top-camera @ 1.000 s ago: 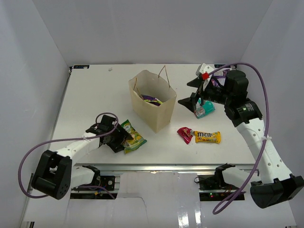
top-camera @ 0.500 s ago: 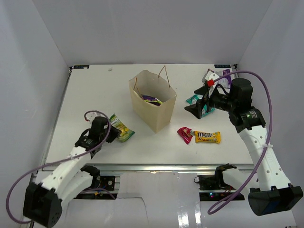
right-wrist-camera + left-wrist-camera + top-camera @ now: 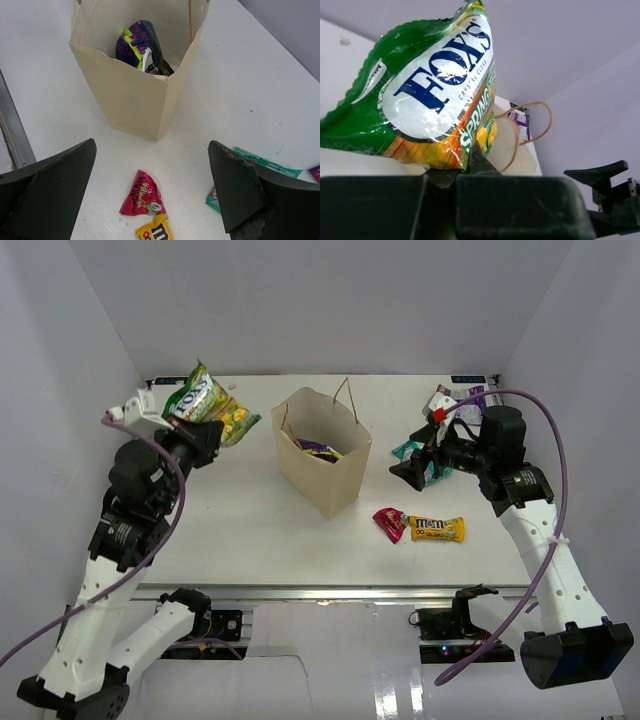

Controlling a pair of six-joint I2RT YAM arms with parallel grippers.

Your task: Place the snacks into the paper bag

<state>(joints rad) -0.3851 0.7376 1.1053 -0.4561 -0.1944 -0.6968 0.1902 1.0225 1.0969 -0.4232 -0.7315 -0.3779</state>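
My left gripper [image 3: 213, 433] has raised the Fox's candy packet [image 3: 435, 95] off the table, jaws clamped on its lower edge. The packet now hangs at 10 o'clock from the paper bag [image 3: 325, 472], ready for transfer over the mouth. My right gripper [image 3: 412, 453] is spread wide and empty at the bag's 3 o'clock.

The top external camera looks down from above the near edge across the whole table [image 3: 200, 500]. Both wrist cameras, nearer, face the paper bag [image 3: 135, 95], which every view shares.
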